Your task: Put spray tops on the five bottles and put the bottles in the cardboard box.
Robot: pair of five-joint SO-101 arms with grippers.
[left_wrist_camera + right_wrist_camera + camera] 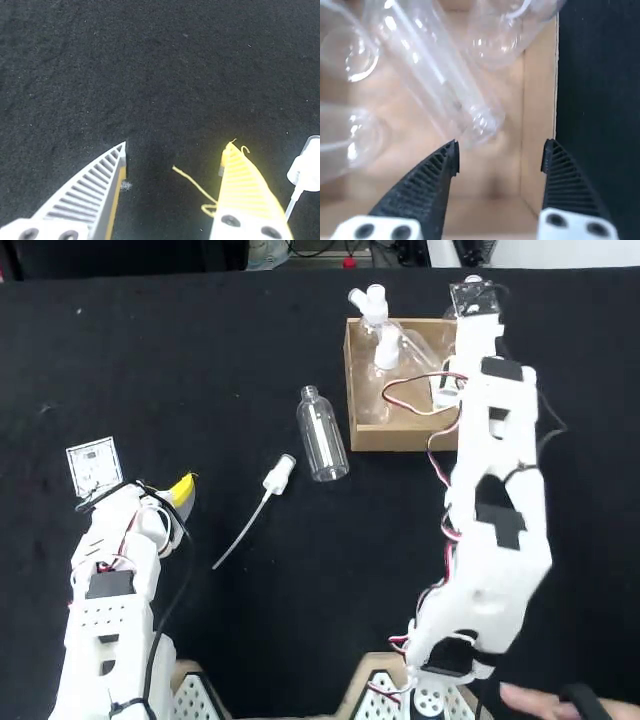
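Bottles (437, 75) lie in the cardboard box (400, 437) beneath the partly open right end effector (501, 146); the left end effector (176, 145) gapes empty.

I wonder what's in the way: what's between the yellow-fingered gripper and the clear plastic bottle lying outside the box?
A loose white spray top with a long thin tube lies there, as the high view shows.

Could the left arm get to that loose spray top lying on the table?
Probably yes. The left gripper is open, and the spray top lies nearby on the black table with nothing between them. The capless bottle lies beyond it, out of the way.
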